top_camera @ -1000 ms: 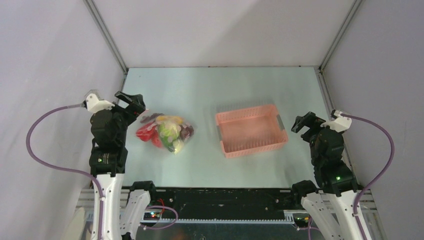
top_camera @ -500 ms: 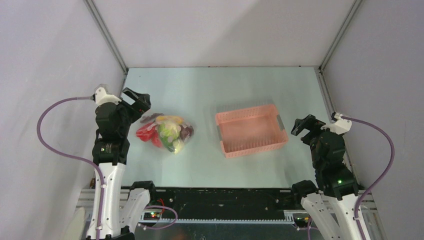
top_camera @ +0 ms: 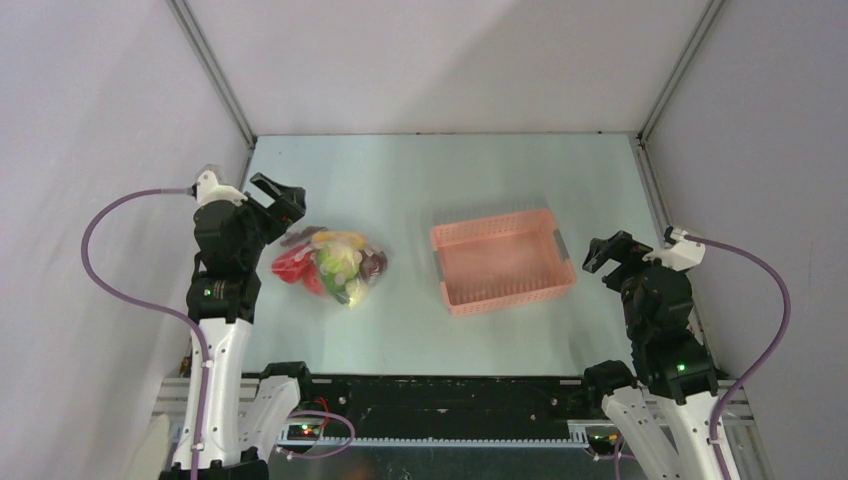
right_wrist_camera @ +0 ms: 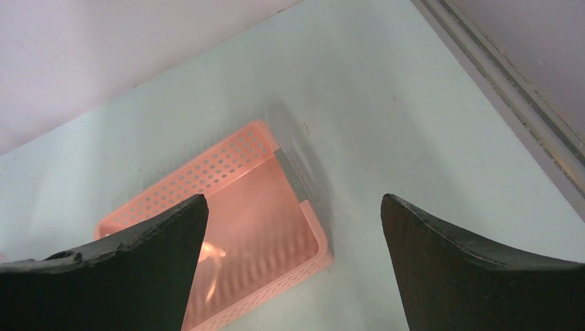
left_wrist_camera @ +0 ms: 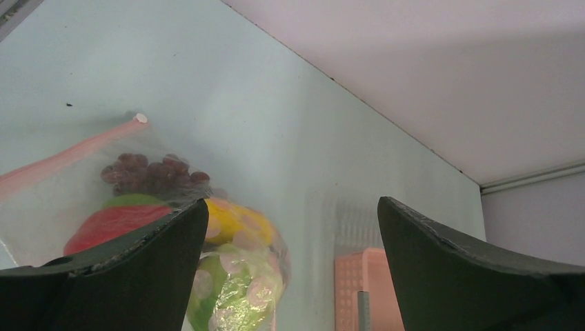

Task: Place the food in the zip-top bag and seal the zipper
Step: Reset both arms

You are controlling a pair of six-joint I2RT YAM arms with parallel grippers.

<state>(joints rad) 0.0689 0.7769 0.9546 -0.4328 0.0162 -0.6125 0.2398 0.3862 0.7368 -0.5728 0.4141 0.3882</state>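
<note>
Food [top_camera: 340, 262] sits in the zip-top bag [top_camera: 300, 237] on the counter [top_camera: 450, 180], left of the basket [top_camera: 490, 224]. Our left fingers [left_wrist_camera: 124, 269] lift clear, right fingers [right_wrist_camera: 469, 276] ease back, both wide open, empty. The task looks finished.

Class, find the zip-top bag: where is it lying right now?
In the top view, the zip-top bag lies on the left side of the table, beside the left claw, with the pink basket apart to its right.
</note>
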